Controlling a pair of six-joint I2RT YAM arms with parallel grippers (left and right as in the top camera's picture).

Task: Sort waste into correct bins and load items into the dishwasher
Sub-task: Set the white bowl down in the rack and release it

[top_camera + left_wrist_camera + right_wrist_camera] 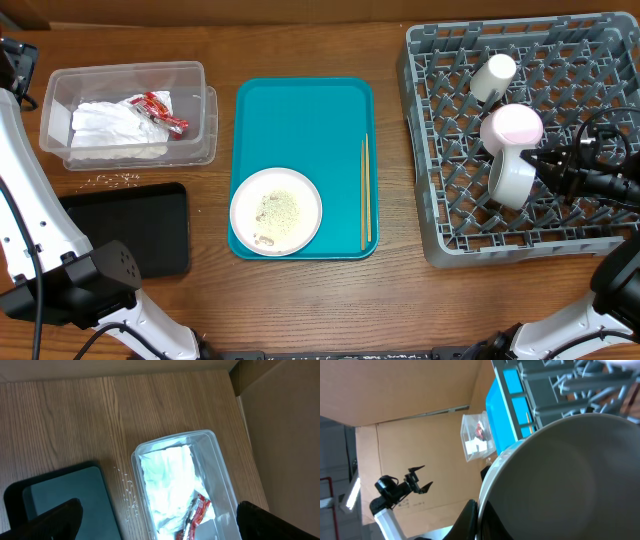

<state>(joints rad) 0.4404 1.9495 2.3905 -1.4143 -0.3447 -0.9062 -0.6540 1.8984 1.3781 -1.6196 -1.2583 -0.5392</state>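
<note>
Right gripper pinches a round pale bowl in the grey lattice dish rack; left gripper spread above binned white napkins; scrap-covered round white plate not yet cleared.

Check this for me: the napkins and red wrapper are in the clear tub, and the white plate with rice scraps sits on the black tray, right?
Not quite. The overhead view shows the white plate with rice scraps on the teal tray, not the black tray. The napkins and red wrapper are in the clear tub.

Two chopsticks lie inside a teal tray on the wooden table.
</note>
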